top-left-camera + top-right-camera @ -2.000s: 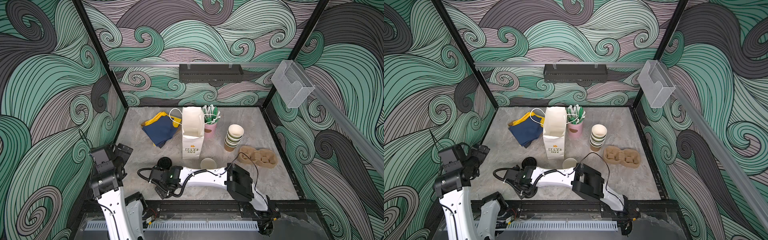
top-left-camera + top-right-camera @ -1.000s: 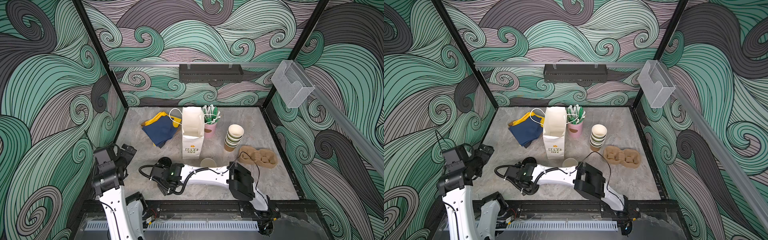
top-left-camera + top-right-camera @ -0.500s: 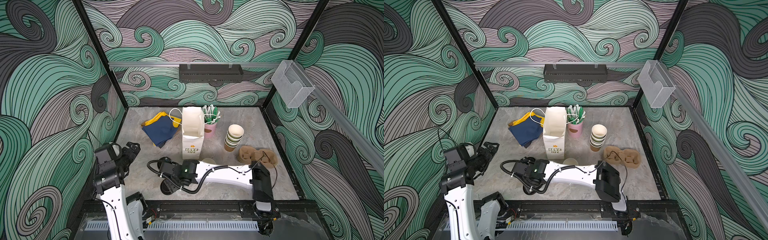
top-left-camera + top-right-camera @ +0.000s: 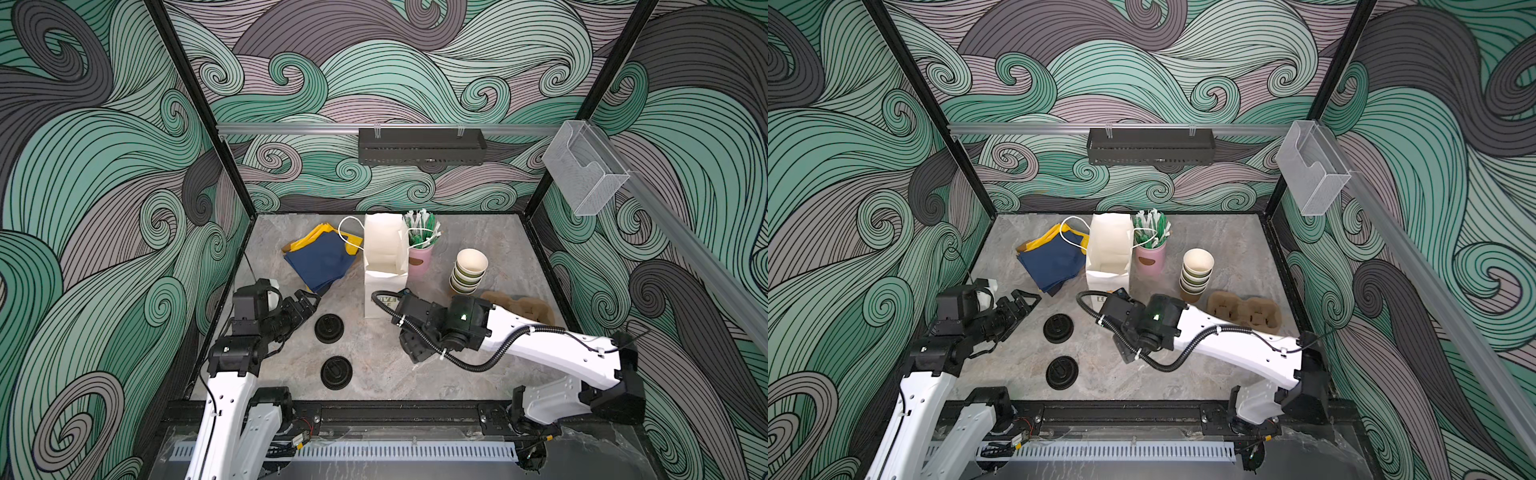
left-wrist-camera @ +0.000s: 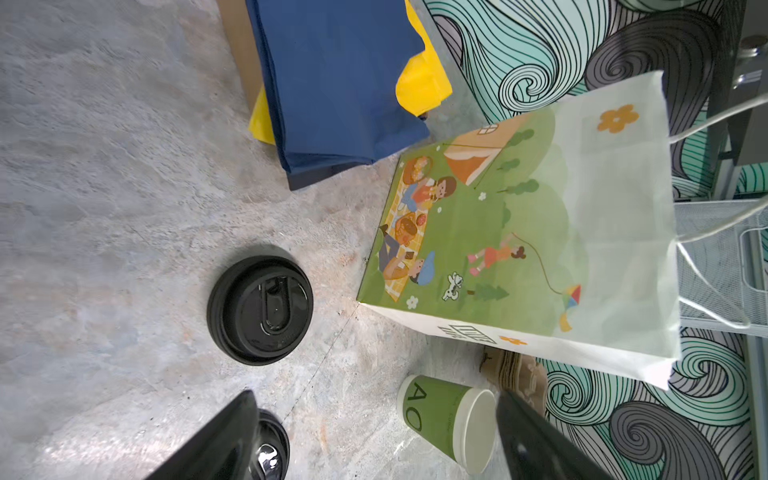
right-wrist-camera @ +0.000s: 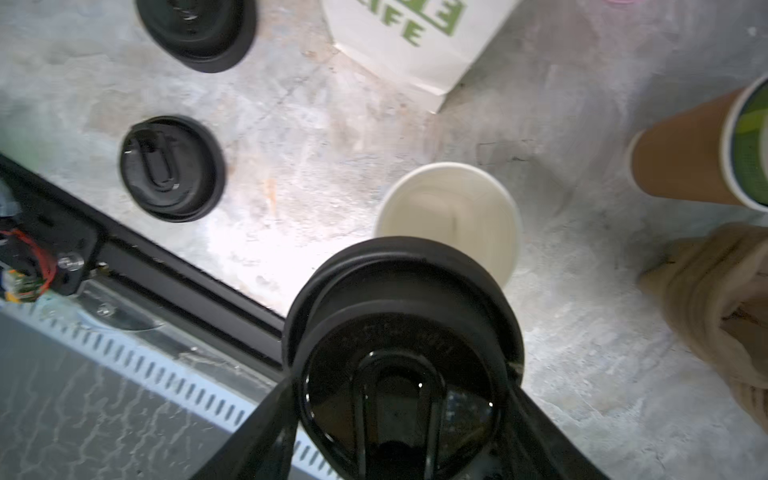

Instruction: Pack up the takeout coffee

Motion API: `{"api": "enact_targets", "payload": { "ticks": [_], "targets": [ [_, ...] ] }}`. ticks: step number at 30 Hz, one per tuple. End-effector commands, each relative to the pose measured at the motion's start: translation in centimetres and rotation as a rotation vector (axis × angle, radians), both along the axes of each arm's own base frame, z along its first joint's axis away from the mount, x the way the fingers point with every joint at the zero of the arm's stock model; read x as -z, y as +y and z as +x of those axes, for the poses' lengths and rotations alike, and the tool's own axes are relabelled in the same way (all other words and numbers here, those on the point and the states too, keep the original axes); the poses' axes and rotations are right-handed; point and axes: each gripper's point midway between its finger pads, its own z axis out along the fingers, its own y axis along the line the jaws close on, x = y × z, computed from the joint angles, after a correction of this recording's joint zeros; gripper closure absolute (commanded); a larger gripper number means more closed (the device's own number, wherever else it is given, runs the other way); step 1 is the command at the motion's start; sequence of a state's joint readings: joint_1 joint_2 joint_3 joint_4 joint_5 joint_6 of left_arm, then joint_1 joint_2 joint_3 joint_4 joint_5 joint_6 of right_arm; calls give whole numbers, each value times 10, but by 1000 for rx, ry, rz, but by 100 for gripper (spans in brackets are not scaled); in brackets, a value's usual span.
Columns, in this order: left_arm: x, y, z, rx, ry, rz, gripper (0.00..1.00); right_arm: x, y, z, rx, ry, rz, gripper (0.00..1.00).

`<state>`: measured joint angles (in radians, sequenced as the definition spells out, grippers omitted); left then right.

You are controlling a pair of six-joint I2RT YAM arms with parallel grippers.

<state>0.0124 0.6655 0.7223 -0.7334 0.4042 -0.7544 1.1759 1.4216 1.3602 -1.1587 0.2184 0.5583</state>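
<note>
Right pincer (image 6: pixel 401 378): clamped by both jaws on the rim of a black sip lid (image 6: pixel 401 299). The lid is held over the near rim of the green cup (image 6: pixel 449 212); whether they touch cannot be told. Left pincer (image 5: pixel 374 401): jaws spread wide with nothing between them, held well above the table's left side, near the farther loose lid (image 4: pixel 329 328).

Enclosure: walls are papered with green, grey and mauve swirls. A black wire shelf (image 4: pixel 422 145) and a silver-grey mesh pocket (image 4: pixel 584 174) are hung on rails.

Table: grey stone-look top (image 4: pixel 478 374), bounded in front by a black rail (image 4: pixel 395 411).

Containers, by size:
- white paper bag (image 4: pixel 384 253), stood upright and open at mid-table
- blue-and-yellow folded cloth (image 4: pixel 322 259), laid left of the bag
- brown pulp carrier (image 4: pixel 523 305), laid near the right edge
- stack of lidless cups (image 4: pixel 467 270), stood behind the carrier
- pink holder (image 4: pixel 419 262), filled with green-and-white wrapped sticks (image 4: pixel 422 228), just right of the bag
- green cup, stood upright and lidless by the bag's front corner; hidden under the right arm in both top views

Nearer loose lid (image 4: pixel 336 372): laid flat by the front rail.

Bare tabletop is seen at front centre and along the back right.
</note>
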Motion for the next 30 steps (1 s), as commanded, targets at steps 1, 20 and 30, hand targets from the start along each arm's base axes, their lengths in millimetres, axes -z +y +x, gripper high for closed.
{"api": "enact_targets", "payload": {
  "ticks": [1, 20, 30],
  "targets": [
    [-2, -2, 10, -15, -27, 17, 8, 1, -12, 11, -71, -33, -31, 28],
    [6, -8, 15, 15, -27, 34, 8, 4, -14, 21, -653, -89, -8, 30],
    [8, -7, 11, 9, -20, 37, 8, 19, -6, 29, -743, 13, -53, 30]
  ]
}}
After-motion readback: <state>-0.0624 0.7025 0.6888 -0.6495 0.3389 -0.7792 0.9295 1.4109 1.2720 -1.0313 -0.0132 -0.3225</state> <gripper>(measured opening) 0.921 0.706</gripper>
